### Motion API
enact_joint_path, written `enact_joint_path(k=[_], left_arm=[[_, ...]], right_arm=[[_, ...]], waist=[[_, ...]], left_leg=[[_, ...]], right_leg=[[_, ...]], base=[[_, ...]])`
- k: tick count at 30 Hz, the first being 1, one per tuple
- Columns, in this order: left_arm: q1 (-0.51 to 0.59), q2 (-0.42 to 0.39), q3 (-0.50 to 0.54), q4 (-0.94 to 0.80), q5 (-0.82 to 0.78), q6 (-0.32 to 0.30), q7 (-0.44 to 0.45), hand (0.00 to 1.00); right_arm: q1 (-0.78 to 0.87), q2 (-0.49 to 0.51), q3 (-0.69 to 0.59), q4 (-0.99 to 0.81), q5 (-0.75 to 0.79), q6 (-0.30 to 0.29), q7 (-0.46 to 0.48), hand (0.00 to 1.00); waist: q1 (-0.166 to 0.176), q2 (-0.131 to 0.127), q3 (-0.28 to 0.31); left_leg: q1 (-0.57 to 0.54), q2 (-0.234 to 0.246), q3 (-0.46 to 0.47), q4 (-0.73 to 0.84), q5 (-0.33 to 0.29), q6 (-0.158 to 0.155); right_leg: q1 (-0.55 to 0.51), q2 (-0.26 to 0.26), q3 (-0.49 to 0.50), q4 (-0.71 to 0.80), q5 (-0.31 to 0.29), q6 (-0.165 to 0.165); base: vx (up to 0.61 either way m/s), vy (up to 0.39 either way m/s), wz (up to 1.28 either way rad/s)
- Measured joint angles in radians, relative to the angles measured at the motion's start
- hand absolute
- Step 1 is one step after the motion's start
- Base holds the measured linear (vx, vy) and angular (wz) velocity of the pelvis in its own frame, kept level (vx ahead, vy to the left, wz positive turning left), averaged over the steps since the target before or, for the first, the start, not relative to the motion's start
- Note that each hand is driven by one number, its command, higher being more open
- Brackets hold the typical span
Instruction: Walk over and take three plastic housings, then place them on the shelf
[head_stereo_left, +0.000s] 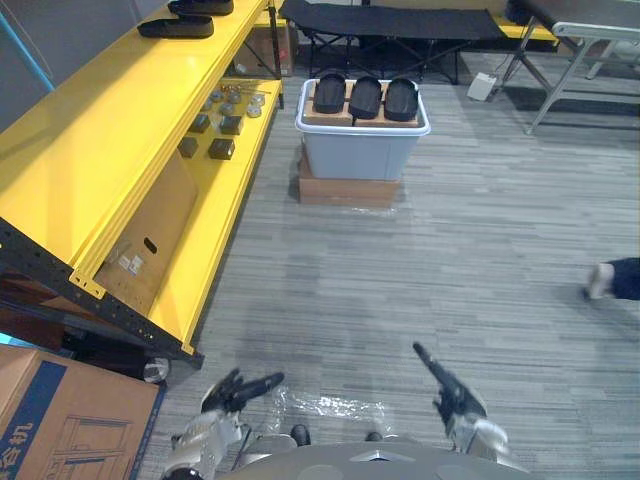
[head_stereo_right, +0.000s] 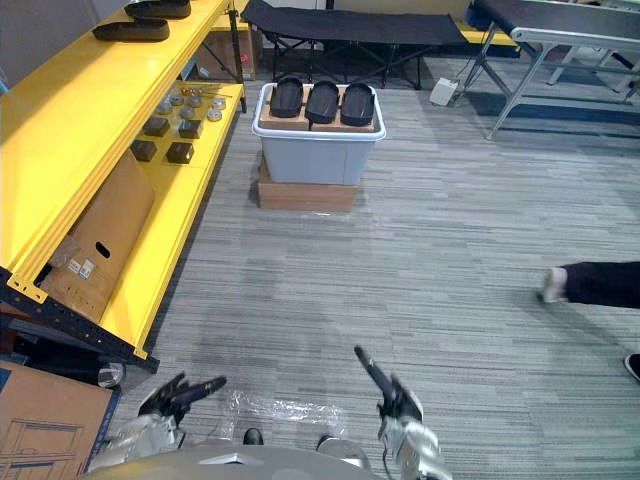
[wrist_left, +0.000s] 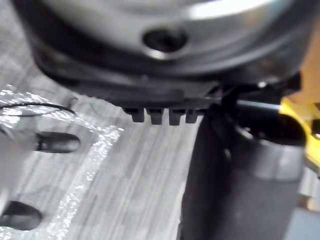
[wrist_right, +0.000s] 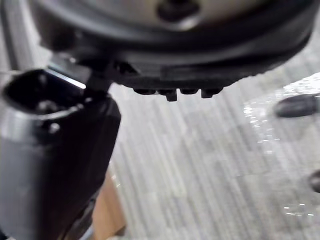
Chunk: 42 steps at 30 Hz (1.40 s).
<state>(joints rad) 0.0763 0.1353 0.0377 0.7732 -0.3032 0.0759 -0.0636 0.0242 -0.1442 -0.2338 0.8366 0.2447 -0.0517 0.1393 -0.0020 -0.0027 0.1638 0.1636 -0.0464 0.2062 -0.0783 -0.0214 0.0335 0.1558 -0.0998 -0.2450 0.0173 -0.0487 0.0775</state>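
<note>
Three black plastic housings (head_stereo_left: 330, 93) (head_stereo_left: 365, 97) (head_stereo_left: 401, 98) lie side by side on a cardboard sheet atop a grey bin (head_stereo_left: 362, 150), far ahead across the floor. The long yellow shelf (head_stereo_left: 90, 130) runs along the left. Two more black housings (head_stereo_left: 177, 27) (head_stereo_left: 200, 6) rest on the far end of its top board. My left hand (head_stereo_left: 235, 392) and right hand (head_stereo_left: 450, 390) hang low near me, fingers straight and pointing forward, holding nothing. Both are well short of the bin.
The bin stands on a flat cardboard box (head_stereo_left: 348, 190). Small dark parts (head_stereo_left: 215, 125) and a leaning cardboard sheet (head_stereo_left: 150, 235) occupy the lower shelf. A large carton (head_stereo_left: 50, 420) sits at my near left. A black cot (head_stereo_left: 390, 25), table legs (head_stereo_left: 560, 70) and a person's shoe (head_stereo_left: 603, 280) are behind and to the right.
</note>
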Motion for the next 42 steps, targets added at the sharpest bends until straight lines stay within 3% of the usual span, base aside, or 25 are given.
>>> enact_joint_path(k=[2,7,11,17,21,26,31,33,34,35,37,38,40,42], left_arm=[[-0.034,0.000,-0.033,-0.003,-0.005,-0.011,-0.017,1.00],[-0.045,-0.003,-0.085,-0.001,-0.009,-0.002,-0.031,1.00],[-0.038,-0.005,-0.103,0.003,-0.048,0.016,-0.032,1.00],[-0.035,-0.006,-0.102,0.003,-0.047,0.012,-0.039,1.00],[-0.026,-0.006,-0.103,0.003,-0.044,0.012,-0.044,1.00],[-0.006,-0.006,-0.103,0.003,-0.044,-0.002,-0.070,1.00],[0.016,-0.007,-0.103,0.007,-0.059,-0.011,-0.083,1.00],[0.010,-0.005,-0.102,0.006,-0.096,-0.011,-0.072,1.00],[-0.003,-0.002,-0.102,0.002,-0.094,-0.011,-0.064,1.00],[-0.009,-0.002,-0.102,-0.001,-0.093,-0.012,-0.058,1.00],[-0.017,-0.002,-0.103,-0.004,-0.088,-0.031,-0.022,1.00],[-0.018,0.001,-0.111,-0.006,-0.089,-0.032,0.004,1.00],[-0.017,0.003,-0.122,-0.012,-0.095,-0.031,0.021,1.00],[-0.023,0.000,-0.140,-0.044,-0.097,-0.031,0.025,1.00]], right_arm=[[-0.051,-0.008,0.030,-0.024,0.004,-0.029,0.026,1.00],[-0.081,-0.004,0.097,-0.023,0.012,-0.037,0.051,1.00],[-0.072,0.005,0.127,-0.006,0.014,-0.013,0.020,1.00],[-0.036,0.030,0.127,-0.002,0.047,-0.012,-0.012,1.00],[-0.033,0.031,0.127,0.023,0.056,-0.005,-0.006,1.00],[-0.003,0.032,0.128,0.023,0.116,0.027,0.013,1.00],[0.019,0.035,0.126,0.032,0.158,0.046,0.007,1.00],[0.020,0.047,0.120,0.031,0.165,0.045,0.001,1.00],[0.019,0.062,0.108,0.031,0.170,0.044,-0.002,1.00],[0.018,0.067,0.106,0.031,0.180,0.044,-0.003,1.00],[-0.011,0.089,0.121,0.033,0.254,0.038,-0.017,1.00],[-0.006,0.105,0.128,0.032,0.288,0.027,-0.021,1.00],[0.013,0.112,0.127,0.015,0.295,0.012,-0.026,1.00],[0.027,0.108,0.126,0.008,0.267,-0.006,-0.034,1.00]], waist=[[-0.001,-0.005,0.003],[-0.002,-0.013,0.011],[-0.003,-0.009,0.017],[-0.004,-0.006,0.021],[-0.007,-0.006,0.021],[-0.007,-0.005,0.020],[-0.004,-0.010,0.021],[-0.004,-0.027,0.030],[-0.007,-0.050,0.043],[-0.005,-0.049,0.047],[-0.002,-0.049,0.092],[-0.001,-0.056,0.117],[-0.001,-0.054,0.120],[-0.002,-0.055,0.121]], left_leg=[[0.003,-0.003,0.002,-0.003,0.000,0.000],[0.005,-0.003,0.003,0.000,-0.002,-0.004],[0.029,-0.002,0.003,0.008,-0.017,-0.026],[0.033,-0.001,0.004,0.023,-0.021,-0.030],[0.034,-0.001,0.005,0.022,-0.015,-0.022],[0.036,-0.002,0.007,0.000,0.011,0.015],[0.033,-0.004,0.010,-0.005,0.013,0.013],[0.002,-0.009,0.007,0.016,0.000,0.025],[-0.035,-0.011,0.007,0.068,-0.028,0.032],[-0.053,-0.008,0.007,0.094,-0.042,0.037],[-0.089,0.032,0.023,0.182,-0.082,0.056],[-0.083,0.055,0.024,0.226,-0.111,0.055],[-0.080,0.067,0.022,0.247,-0.133,0.047],[-0.080,0.075,0.020,0.271,-0.158,0.036]], right_leg=[[0.001,-0.002,0.002,-0.001,0.000,0.001],[0.005,-0.002,-0.005,-0.001,0.002,0.003],[0.033,-0.004,-0.010,0.000,0.003,0.004],[0.039,-0.007,-0.010,0.005,0.005,0.009],[0.037,-0.007,-0.009,0.008,0.005,0.008],[0.019,-0.004,-0.009,0.017,0.002,0.002],[0.010,-0.007,-0.008,0.021,0.002,0.000],[-0.036,-0.024,-0.015,0.086,-0.029,0.001],[-0.076,-0.046,-0.024,0.162,-0.050,0.012],[-0.104,-0.053,-0.025,0.216,-0.054,0.014],[-0.265,-0.080,-0.032,0.497,-0.029,0.057],[-0.279,-0.087,-0.062,0.536,-0.057,0.018],[-0.286,-0.084,-0.066,0.433,-0.063,0.013],[-0.293,-0.080,-0.067,0.270,-0.041,0.034]], base=[[0.00,0.000,0.00],[0.01,-0.002,0.01],[0.01,-0.001,0.01],[-0.03,0.002,-0.01],[-0.07,0.001,-0.02],[-0.10,0.000,-0.01],[-0.06,0.021,-0.01],[-0.04,0.026,0.15],[-0.01,0.009,0.19],[-0.03,0.014,0.00],[-0.05,0.030,-0.22],[0.00,0.047,-0.14],[0.07,0.041,-0.06],[0.14,0.008,0.01]])
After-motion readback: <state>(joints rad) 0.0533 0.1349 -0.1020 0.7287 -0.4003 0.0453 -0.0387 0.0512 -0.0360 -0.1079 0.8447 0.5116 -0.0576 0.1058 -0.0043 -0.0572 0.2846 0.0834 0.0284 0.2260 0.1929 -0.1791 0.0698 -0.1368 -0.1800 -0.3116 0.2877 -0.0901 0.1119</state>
